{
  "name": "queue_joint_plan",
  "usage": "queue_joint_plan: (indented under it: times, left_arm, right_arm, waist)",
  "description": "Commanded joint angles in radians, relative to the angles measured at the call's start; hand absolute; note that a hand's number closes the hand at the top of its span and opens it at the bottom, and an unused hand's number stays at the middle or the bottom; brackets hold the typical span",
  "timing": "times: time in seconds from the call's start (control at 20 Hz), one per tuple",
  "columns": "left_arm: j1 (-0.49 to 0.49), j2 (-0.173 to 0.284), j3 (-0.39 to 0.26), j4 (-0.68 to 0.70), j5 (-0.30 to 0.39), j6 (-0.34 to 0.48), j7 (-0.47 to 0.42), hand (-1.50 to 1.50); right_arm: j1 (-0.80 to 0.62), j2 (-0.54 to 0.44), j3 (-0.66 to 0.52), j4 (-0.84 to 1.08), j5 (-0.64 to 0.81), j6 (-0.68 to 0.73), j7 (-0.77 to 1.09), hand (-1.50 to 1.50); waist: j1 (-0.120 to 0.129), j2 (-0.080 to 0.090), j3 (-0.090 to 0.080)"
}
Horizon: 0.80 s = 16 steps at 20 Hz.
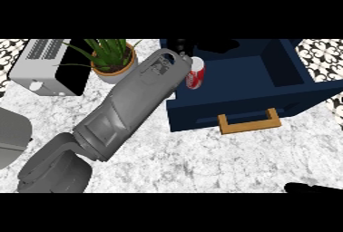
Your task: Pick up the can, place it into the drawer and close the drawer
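Head view, red-and-white can (195, 77), inside open navy drawer (295, 90)

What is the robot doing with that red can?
The robot's left hand is stretched across the marble counter, having let go of the red soda can in the open dark blue drawer with a wooden handle. The hand is mostly hidden in the shadow behind the wrist, so the fingers are hard to see. The can is already in the drawer, and the drawer is wide open. The right hand just peeks in at the bottom right corner. A potted green plant and a silver toaster stand nearby.
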Motion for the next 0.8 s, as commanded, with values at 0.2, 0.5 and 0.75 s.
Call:
queue_joint_plan:
  times: [0.2, 0.5, 0.75]
  left_arm:
    - [0.010, 0.000, 0.001, -0.060, 0.077, 0.040, -0.033, -1.50]
    - [-0.033, 0.000, 0.006, -0.060, 0.082, 0.044, -0.026, -1.50]
    - [-0.073, 0.000, 0.019, -0.020, 0.081, 0.049, -0.034, -1.50]
  right_arm:
    - [-0.008, -0.054, 0.058, -0.024, 0.188, 0.002, -0.079, -1.50]
    - [-0.050, -0.090, 0.164, 0.021, 0.471, -0.052, -0.086, -1.50]
    - [-0.140, -0.152, 0.208, 0.103, 0.626, -0.052, -0.049, -1.50]
  waist:
    - [0.019, -0.007, 0.000]
    - [0.079, -0.018, -0.001]
    - [0.089, -0.016, -0.001]
